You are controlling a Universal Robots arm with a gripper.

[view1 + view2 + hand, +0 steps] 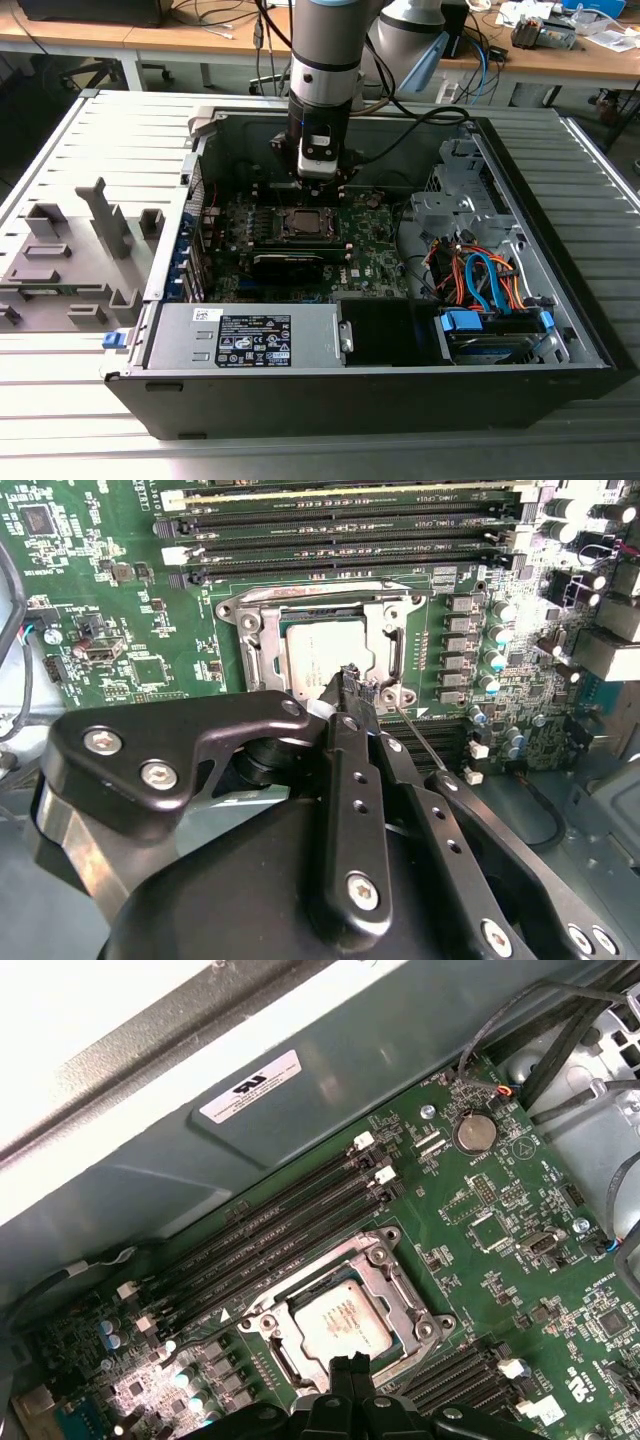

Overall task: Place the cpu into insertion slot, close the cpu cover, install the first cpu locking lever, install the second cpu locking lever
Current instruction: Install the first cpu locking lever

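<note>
**The cpu (322,650) seated, gripper (350,677) at its edge**

Nearest us, the gripper has its fingertips pressed together, pinching nothing we can see. Just beyond, the cpu lies seated on the motherboard (100,540), framed by the cpu cover (262,645). In the exterior view the gripper stands at its twelve o'clock. We judge the cpu light, stiff, fragile: edges only.

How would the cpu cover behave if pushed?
The cpu cover is a thin metal frame, so likely light, stiff and slightly springy. Lying flat around the cpu, it probably wouldn't slide or tip.
</note>
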